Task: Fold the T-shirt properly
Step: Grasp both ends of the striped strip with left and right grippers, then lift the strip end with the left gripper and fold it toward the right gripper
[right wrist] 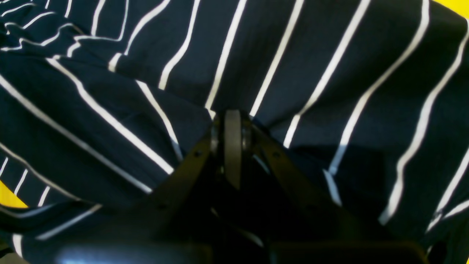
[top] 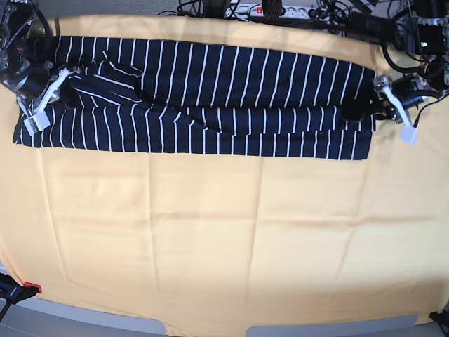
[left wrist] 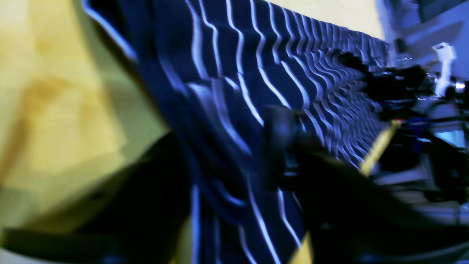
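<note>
Right gripper [right wrist: 233, 126]: jaws together, pinching a fold of the T-shirt [top: 203, 98] between the pads. In the right wrist view, striped cloth bunches up around the fingertips and spreads away on every side. In the base view this gripper [top: 66, 88] sits at the T-shirt's left end, inside its outline, among rumpled folds.

Left gripper [top: 365, 107]: at the T-shirt's right end, its dark fingers over the cloth edge. The left wrist view is badly blurred; one dark finger [left wrist: 280, 143] lies against the striped cloth, but whether the jaws are apart or clamped cannot be told.

T-shirt: dark navy with thin white stripes. It is laid out as a long, narrow band, stretched between the two grippers. A crease runs lengthwise through the middle of the band. Cloth near the right gripper is crumpled; the rest lies fairly flat.

Yellow tablecloth [top: 224, 239]: beneath the T-shirt, extending well beyond its near edge with light wrinkles.

Cables and power strip [top: 270, 12]: beyond the T-shirt's far edge, off the cloth.
</note>
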You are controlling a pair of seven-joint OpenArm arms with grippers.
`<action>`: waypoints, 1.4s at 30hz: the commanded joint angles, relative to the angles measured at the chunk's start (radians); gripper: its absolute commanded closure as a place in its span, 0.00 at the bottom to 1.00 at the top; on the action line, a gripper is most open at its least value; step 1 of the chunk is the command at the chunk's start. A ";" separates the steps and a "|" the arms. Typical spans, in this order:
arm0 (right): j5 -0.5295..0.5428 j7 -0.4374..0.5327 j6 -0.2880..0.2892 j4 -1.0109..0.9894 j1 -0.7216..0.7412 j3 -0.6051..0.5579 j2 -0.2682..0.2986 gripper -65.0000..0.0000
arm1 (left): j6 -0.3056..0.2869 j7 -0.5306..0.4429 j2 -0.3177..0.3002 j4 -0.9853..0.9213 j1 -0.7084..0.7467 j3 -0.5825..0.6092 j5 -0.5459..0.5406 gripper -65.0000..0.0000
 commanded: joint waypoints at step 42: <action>0.052 0.006 0.005 0.218 0.000 0.060 -0.058 0.61 | 0.019 0.181 -0.026 0.505 0.003 -0.208 -0.139 1.00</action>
